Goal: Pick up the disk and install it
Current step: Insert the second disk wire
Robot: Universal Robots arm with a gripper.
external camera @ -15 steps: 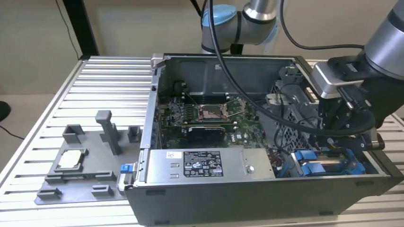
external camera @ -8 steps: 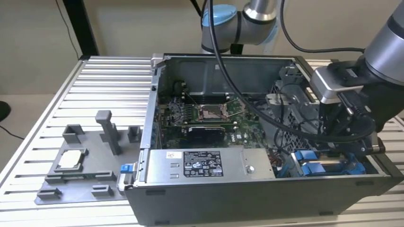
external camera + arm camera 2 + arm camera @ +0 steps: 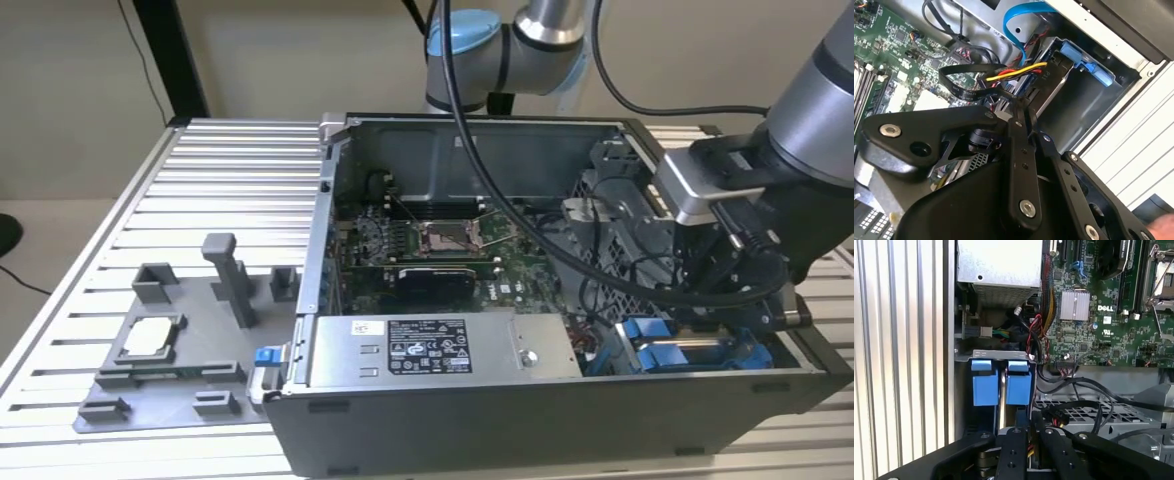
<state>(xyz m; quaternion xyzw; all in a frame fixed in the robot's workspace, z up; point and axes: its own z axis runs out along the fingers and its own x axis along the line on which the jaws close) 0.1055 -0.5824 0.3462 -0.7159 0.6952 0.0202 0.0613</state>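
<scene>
While the arm reaches down into the open computer case point(image 3: 561, 400) at the exterior view's right, its black end effector point(image 3: 1026, 432) sits low in the drive bay corner, with its two fingers point(image 3: 1013, 450) drawn close together side by side; whether they pinch anything between them cannot be told. Just ahead of the fingertips, in the first wrist view, stand two blue plastic tabs point(image 3: 985, 382) side by side in the bay, a thin silver-grey edge between them (this appears to be the disk point(image 3: 1002, 400) seated on its edge in its blue frame). In the exterior view the same blue tabs point(image 3: 667, 345) show near the case's front corner, below the wrist. Red, yellow and black wires point(image 3: 1016, 74) and a blue flat cable point(image 3: 1014, 20) run close by the bay. The green motherboard point(image 3: 1104, 315) lies beyond, and the grey power supply point(image 3: 441, 345) with its label sits along the case's front wall. Outside the case, on the ribbed surface point(image 3: 200, 190), a grey fixture tray point(image 3: 174, 350) holds a small square silver chip point(image 3: 147, 335).
</scene>
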